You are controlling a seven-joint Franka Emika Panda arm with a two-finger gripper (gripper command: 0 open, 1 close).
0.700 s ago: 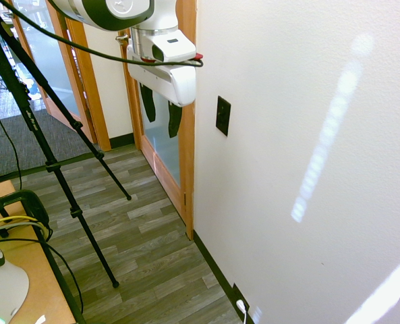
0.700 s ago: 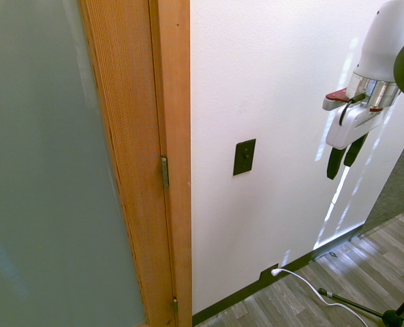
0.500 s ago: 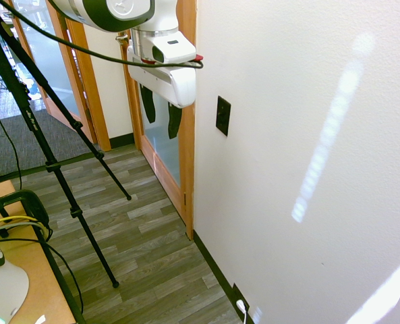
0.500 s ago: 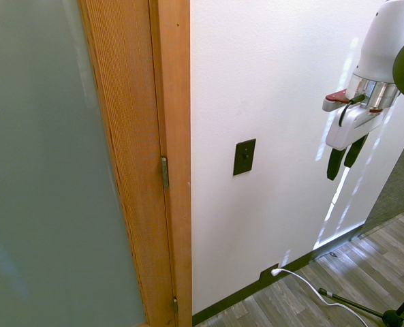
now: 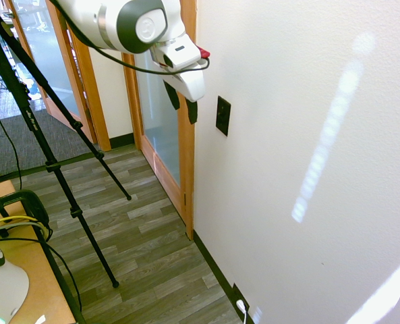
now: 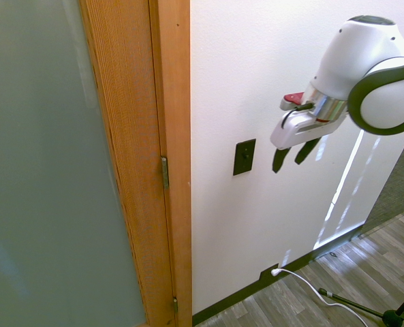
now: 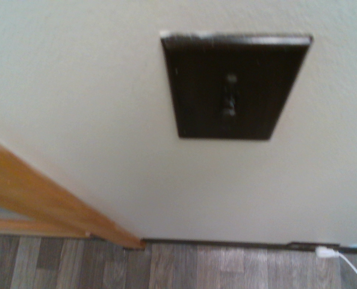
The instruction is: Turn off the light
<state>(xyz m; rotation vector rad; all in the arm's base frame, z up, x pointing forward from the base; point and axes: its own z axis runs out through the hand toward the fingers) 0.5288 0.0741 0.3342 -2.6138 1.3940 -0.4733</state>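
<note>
Take the wooden door frame as your landmark. The white wall runs away from its edge, and the switch is a small black plate mounted on that wall just beside the frame, about level with the door hinge. Its long axis stands upright. The wrist view shows a small toggle at the plate's middle, too blurred to say which way it is thrown.

Your pincer hangs out from the wall, roughly in front of the switch, near the plate but not touching it, at roughly the same height. Its tips point steeply downward and lean toward the plate. So the switch lies ahead of the pincer, toward the wall, and I judge the coming move to be a short travel in that direction.

The two dark fingers stand apart, with a clear gap between them. They hold nothing and touch nothing.
</note>
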